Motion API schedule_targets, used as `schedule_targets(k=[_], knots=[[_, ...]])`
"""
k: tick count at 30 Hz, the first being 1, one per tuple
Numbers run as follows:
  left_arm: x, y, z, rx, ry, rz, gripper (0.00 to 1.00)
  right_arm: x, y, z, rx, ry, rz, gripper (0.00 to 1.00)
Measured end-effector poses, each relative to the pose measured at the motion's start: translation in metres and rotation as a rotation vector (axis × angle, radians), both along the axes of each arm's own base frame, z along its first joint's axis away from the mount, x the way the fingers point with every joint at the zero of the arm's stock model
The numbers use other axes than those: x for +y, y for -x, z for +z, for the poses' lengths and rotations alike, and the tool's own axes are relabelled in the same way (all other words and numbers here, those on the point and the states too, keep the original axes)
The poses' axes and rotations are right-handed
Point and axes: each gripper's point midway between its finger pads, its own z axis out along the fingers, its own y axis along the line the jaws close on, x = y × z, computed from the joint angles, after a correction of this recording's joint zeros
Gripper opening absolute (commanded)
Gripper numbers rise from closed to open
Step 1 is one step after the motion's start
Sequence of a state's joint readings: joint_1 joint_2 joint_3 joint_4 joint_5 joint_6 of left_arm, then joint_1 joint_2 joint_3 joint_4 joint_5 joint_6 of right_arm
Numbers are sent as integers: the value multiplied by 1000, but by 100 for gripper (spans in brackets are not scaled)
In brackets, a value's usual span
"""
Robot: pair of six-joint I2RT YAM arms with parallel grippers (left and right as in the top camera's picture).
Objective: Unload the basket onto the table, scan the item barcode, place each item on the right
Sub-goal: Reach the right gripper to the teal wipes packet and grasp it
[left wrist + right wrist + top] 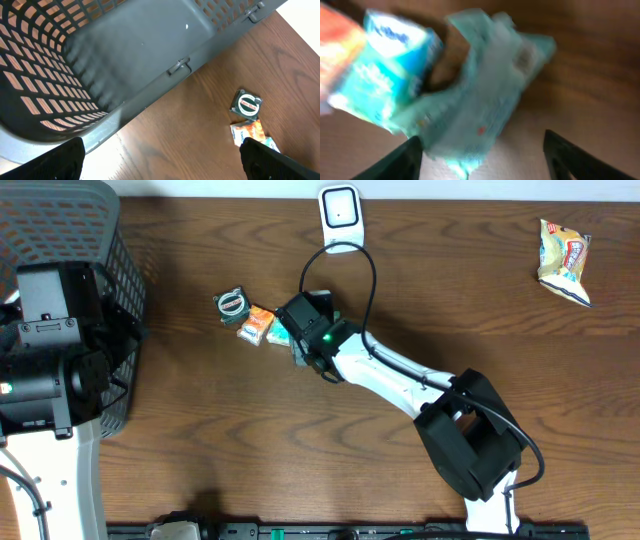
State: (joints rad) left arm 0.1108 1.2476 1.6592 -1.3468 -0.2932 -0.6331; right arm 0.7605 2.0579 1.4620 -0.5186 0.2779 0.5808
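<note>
Right gripper stood partly open over the pale green packet, 1 finger either side, nothing held; contact could not be confirmed through the blur; the packet lay on the table, just beside a teal box, well apart from the white scanner; judged light, soft and crinkly, liable to buckle; best pinched across its narrow middle.

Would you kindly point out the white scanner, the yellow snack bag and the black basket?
white scanner [339,210]: overhead view, its front face.
yellow snack bag [564,260]: overhead view, bag's middle.
black basket [150,45]: left wrist view, solid panel.
</note>
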Motion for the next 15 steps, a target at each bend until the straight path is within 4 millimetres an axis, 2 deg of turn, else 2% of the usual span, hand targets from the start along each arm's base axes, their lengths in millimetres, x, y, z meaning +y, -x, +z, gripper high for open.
schedule_targets(k=[3, 7, 11, 15], knots=[[0, 0, 0, 0, 0, 0, 98, 15, -13, 8, -29, -101, 9, 71], [0, 0, 0, 0, 0, 0, 98, 26, -17, 12, -14, -191, 34, 70], [0, 0, 0, 0, 0, 0, 98, 28, -26, 17, -21, -251, 27, 69], [0, 0, 0, 0, 0, 0, 98, 22, -41, 24, -62, -272, -13, 68]])
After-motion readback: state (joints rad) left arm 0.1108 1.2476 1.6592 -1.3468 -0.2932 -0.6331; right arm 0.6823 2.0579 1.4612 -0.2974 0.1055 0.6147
